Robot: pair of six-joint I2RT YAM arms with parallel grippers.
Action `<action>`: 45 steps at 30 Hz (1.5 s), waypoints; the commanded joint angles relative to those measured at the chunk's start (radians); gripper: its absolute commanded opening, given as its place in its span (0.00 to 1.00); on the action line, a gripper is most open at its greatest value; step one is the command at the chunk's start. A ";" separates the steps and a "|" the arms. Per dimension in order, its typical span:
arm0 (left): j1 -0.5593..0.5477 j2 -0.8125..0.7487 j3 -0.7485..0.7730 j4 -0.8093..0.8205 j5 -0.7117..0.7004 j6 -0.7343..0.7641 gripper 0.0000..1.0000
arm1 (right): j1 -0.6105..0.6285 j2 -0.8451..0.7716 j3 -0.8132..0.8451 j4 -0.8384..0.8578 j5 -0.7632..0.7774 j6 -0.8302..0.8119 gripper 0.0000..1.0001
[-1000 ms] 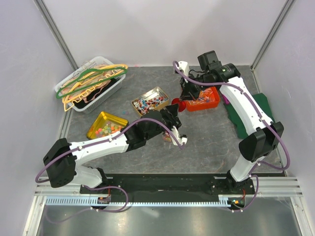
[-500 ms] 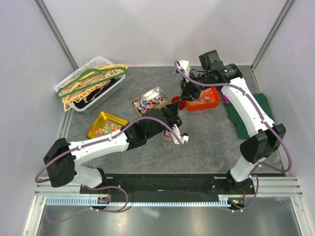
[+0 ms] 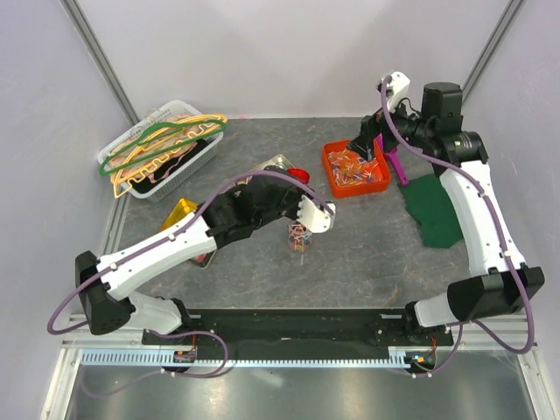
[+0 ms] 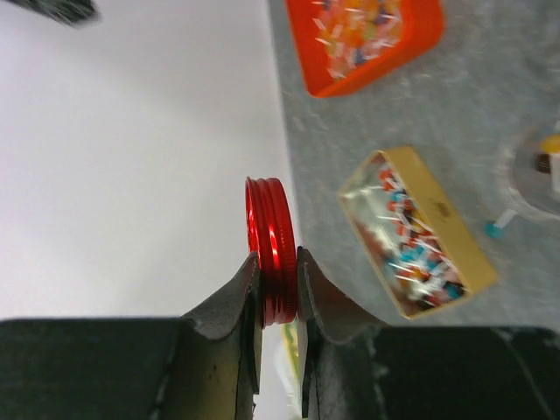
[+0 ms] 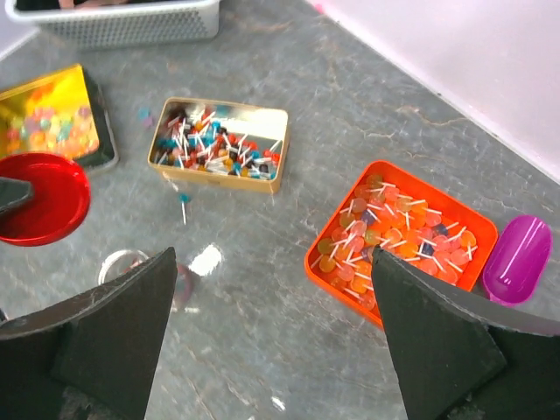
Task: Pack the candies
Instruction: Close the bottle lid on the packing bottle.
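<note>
Top view: candies (image 3: 354, 166) lie in the orange tray (image 3: 359, 191), with more in the jar (image 3: 297, 236) mid-surface.
Left wrist: your left end effector (image 4: 276, 262) is clamped on the red lid (image 4: 267, 219).
Right wrist: your right end effector (image 5: 271, 262) gapes wide, holding nothing.
Handling: probably light, hard and apt to scatter. Use the scoop (image 5: 521, 258); don't pinch.

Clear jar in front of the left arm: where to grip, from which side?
Grip the clear jar by its round side wall, mid-height, jaws level. Come from the right, probably: the left gripper, shut on the red lid, crowds its far-left side. It stands upright and open-topped, so a side grip keeps the mouth free.
</note>
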 commanded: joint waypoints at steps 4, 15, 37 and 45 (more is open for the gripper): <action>0.182 -0.125 -0.004 -0.216 0.187 -0.321 0.02 | 0.005 -0.212 -0.288 0.317 0.036 0.009 0.98; 0.404 -0.030 0.093 -0.252 0.423 -0.747 0.02 | 0.003 -0.321 -0.412 0.429 -0.093 0.090 0.98; 0.549 0.310 0.220 0.058 1.092 -1.019 0.02 | 0.220 -0.255 -0.489 0.494 0.304 0.188 0.98; 0.561 0.309 0.204 0.192 1.150 -1.146 0.02 | 0.218 -0.262 -0.449 0.460 0.180 0.085 0.98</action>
